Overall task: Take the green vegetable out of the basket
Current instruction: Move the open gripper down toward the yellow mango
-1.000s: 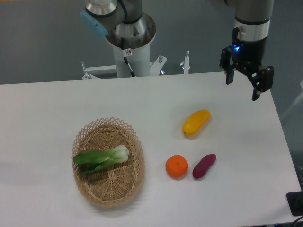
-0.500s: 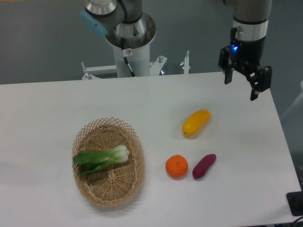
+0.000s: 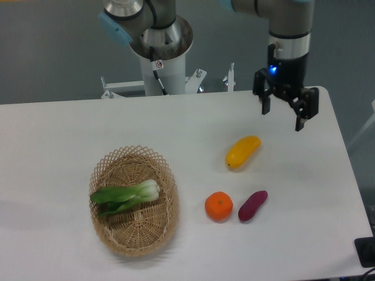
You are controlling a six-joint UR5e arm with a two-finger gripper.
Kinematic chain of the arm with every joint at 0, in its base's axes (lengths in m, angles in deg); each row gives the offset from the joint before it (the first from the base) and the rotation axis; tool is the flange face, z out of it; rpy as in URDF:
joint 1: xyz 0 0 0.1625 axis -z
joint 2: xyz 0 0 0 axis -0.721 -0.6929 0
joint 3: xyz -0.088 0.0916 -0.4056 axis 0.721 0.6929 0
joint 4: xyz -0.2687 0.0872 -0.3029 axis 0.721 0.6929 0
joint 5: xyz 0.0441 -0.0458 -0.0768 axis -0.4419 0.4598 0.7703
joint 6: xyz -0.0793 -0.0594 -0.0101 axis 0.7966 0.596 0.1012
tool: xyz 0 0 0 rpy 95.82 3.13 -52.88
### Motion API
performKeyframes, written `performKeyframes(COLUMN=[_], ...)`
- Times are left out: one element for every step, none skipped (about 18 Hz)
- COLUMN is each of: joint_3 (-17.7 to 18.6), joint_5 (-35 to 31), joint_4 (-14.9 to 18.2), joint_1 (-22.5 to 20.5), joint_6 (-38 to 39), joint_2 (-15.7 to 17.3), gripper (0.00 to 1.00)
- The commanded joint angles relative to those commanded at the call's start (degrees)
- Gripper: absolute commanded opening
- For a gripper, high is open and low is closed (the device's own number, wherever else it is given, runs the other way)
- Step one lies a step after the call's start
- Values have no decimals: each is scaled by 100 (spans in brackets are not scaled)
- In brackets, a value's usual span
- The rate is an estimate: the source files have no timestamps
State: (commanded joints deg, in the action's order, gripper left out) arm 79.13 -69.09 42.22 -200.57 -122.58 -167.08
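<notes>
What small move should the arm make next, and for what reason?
Probably carry the gripper further left and toward the basket. Its jaws are open and empty, up near the yellow fruit, while the green vegetable lies inside the basket, far off to the left.

Arm (image 3: 290,23): silver-grey metal tube segments, pale blue joint cap (image 3: 115,29) at 10 o'clock of base. Base column (image 3: 161,58) white-silver, wide round collar on top, small sticker with red mark on front, black cable running down it. Wrist section: silver band, then black cylinder with small blue light at its 9 o'clock side. Gripper (image 3: 282,115): black, two stubby fingers, blocky knuckles. Silver mounting brackets with bolts (image 3: 196,79) at foot of base.
</notes>
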Motion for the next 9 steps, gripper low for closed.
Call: performKeyframes(joint_3=[9, 9, 9, 35, 61, 79, 97, 106, 106], joint_5=[0, 9, 0, -17, -18, -26, -18, -26, -26], joint_4=[-9, -9, -9, -9, 9, -26, -26, -18, -17], joint_1=[53, 141, 255, 334, 361, 379, 379, 448, 536], joint_6=[132, 168, 178, 186, 195, 178, 152, 143, 195], joint_2=[-17, -26, -53, -62, -53, -62, -53, -62, -88], gripper=[100, 100, 100, 100, 100, 100, 100, 100, 100])
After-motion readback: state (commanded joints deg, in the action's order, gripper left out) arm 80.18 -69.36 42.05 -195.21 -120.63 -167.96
